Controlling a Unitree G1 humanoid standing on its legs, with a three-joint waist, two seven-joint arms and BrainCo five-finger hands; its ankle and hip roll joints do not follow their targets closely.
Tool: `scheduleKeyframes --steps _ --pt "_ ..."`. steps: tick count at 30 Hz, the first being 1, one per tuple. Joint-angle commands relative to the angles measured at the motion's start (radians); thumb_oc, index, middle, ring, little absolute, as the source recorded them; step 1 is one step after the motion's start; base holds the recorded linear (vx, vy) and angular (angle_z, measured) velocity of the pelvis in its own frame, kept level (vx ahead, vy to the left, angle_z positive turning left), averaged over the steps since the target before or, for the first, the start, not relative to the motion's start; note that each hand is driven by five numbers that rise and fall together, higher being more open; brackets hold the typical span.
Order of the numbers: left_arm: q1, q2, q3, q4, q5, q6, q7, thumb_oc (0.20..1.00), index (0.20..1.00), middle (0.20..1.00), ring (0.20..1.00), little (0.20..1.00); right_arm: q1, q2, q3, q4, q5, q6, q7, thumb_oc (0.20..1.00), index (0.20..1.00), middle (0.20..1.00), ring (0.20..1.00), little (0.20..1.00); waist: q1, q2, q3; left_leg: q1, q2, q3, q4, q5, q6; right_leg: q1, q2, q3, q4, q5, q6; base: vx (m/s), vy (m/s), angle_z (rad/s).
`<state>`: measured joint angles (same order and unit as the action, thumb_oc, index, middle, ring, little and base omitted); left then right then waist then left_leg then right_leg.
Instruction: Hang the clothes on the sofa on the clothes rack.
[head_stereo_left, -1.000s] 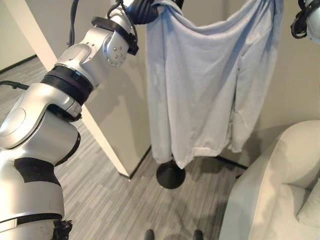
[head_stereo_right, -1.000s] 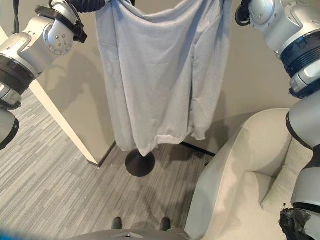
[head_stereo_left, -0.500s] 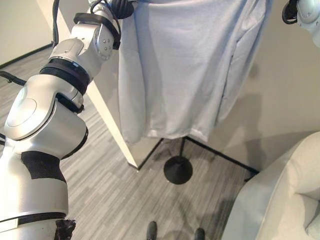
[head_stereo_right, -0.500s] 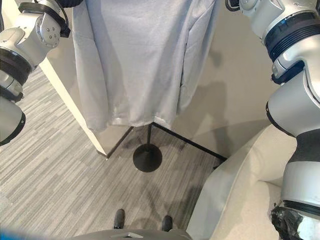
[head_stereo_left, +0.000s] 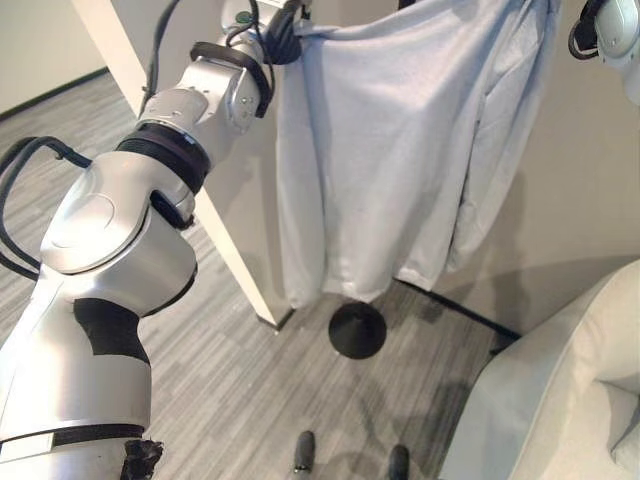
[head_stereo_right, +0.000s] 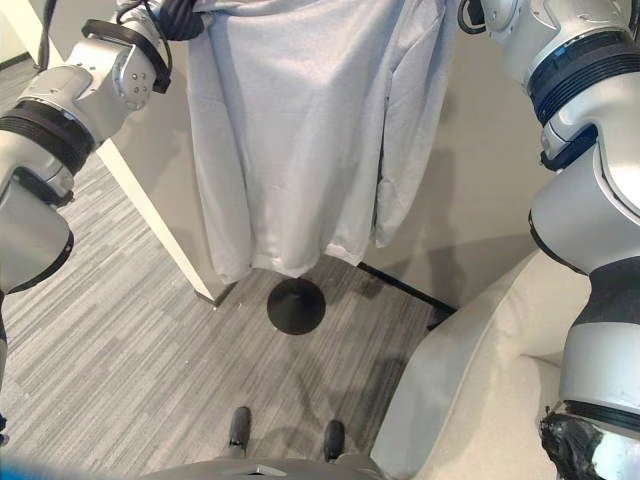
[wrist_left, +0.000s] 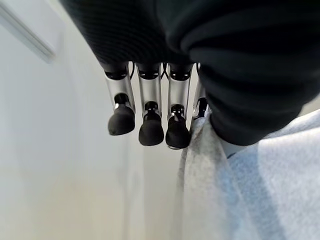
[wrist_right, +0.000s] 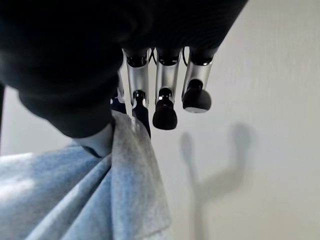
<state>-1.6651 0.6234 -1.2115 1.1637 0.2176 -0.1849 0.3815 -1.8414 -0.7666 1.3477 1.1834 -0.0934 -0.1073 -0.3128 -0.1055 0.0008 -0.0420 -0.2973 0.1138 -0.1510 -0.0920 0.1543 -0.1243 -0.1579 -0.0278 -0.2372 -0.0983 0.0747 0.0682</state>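
1. The left hand (wrist_left: 150, 115) is holding one top corner of the pale grey garment (head_stereo_left: 390, 160); in its wrist view the fingers are curling down beside the cloth, which is bunching against the thumb side, so I judge it pinched there.
2. The right hand (wrist_right: 165, 100) is doing the same at the other top corner, the cloth gathering under its thumb while the other fingers are hanging loosely curled.
3. Between them the garment is hanging full length, spread wide, its hem just above the round black base (head_stereo_right: 296, 305) of the clothes rack and in front of the wall.
4. Compared with half a second ago, the garment is sitting lower and more directly over the base, hiding the pole.
5. That suggests the robot is lining the garment up with the rack; hooking it on is not yet done.
6. The sofa (head_stereo_right: 470, 380) is standing beside the rack, bare where it is visible.
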Motion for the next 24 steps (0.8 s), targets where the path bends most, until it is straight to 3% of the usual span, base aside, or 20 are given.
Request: scheduleKeyframes --steps 1,24 --pt "-0.219 0.062 0.001 0.151 0.013 0.025 0.018 0.200 0.200 0.200 0.200 0.200 -0.220 -0.027 -0.004 0.154 -0.029 0.035 -0.008 0.200 0.200 0.200 0.200 0.200 0.012 -0.003 0.069 0.142 0.000 0.125 0.005 -0.086 -0.084 -0.056 -0.064 0.057 0.011 -0.023 0.153 0.00 0.000 0.00" --pt "-0.044 -0.060 0.098 0.140 0.058 0.022 -0.047 0.200 0.200 0.200 0.200 0.200 0.080 0.010 -0.120 0.159 -0.041 0.026 0.132 0.200 0.200 0.200 0.200 0.200 0.012 0.017 0.141 0.131 0.001 0.149 0.005 -0.082 -0.067 -0.086 -0.063 0.095 0.011 -0.017 0.142 -0.01 -0.002 -0.03"
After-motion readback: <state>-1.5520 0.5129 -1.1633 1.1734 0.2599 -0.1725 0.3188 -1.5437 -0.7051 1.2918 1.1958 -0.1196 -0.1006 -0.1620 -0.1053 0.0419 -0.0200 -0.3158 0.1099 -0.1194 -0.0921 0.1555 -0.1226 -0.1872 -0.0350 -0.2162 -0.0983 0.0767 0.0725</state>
